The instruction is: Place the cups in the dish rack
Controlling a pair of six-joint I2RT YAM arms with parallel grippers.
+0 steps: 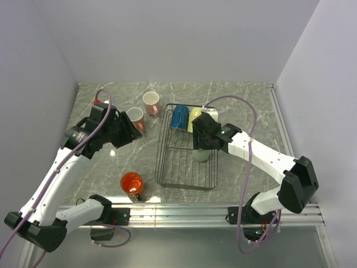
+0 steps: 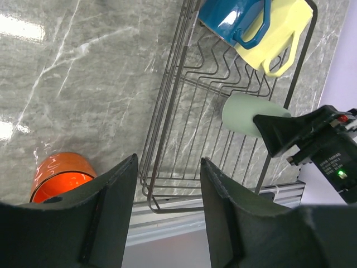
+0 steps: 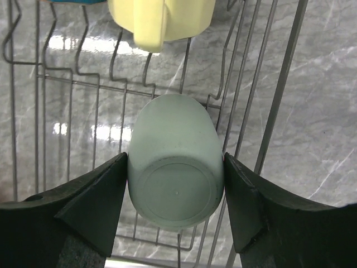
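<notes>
Rack wires (image 3: 280, 84) around mint cup (image 3: 175, 167), yellow cup (image 3: 162, 19) just beyond

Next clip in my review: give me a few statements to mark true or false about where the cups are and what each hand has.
1. The right hand grips the green cup over the rack. True.
2. The blue cup and yellow cup sit on the table outside the rack. False: both are side by side at the rack's far end.
3. The orange cup is on the table, left of the rack's near corner. True.
4. The left hand holds a pink cup. False: its fingers are apart with nothing between them. The far pink cup and the near pink cup both sit on the table.
</notes>
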